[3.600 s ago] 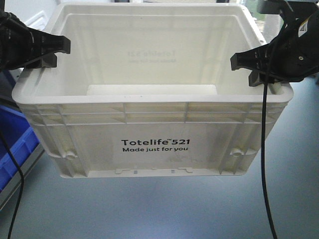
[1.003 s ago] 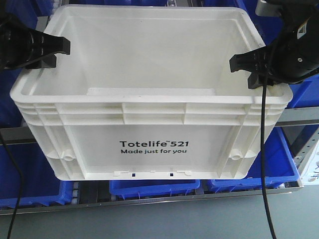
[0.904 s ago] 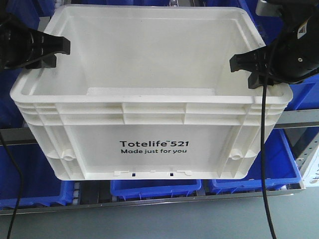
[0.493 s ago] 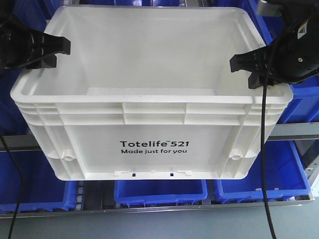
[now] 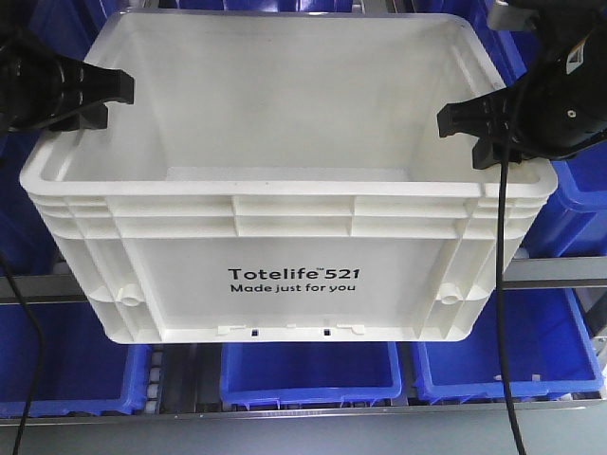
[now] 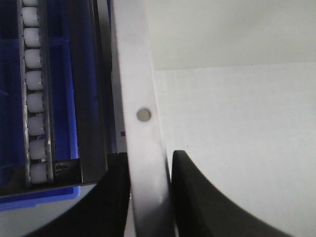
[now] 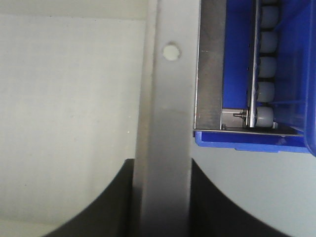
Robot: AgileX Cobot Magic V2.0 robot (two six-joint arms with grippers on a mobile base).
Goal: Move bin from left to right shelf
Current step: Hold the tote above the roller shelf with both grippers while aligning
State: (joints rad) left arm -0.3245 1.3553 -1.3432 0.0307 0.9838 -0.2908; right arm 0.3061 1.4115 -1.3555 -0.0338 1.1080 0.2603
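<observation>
bin: white and empty, the bin (image 5: 294, 284) hangs level in the air with its printed side to the camera, in front of the rack and resting on nothing visible.
rim: the rim (image 6: 143, 74) on each short side is the only thing pinched.
left gripper: the left gripper (image 5: 106, 102) is clenched on the left rim, one finger inside the wall and one outside.
right gripper: the right gripper (image 5: 471, 135) is clamped the same way on the right rim.
rack: a metal rail (image 5: 555, 270) runs behind the bin, rollers (image 6: 34, 98) lie just beside the held edge, and blue bins (image 5: 308, 370) sit on the level below.
step: probably mid-carry toward the right shelf, with the set-down not yet done.
doing it well: move both arms as one, at equal height and fixed spacing, so the walls are neither pried apart nor twisted.
pace: go slow, since the load likely hangs on friction alone.
set-down: clear the rail, lower flat onto the rollers, and only then let go.
</observation>
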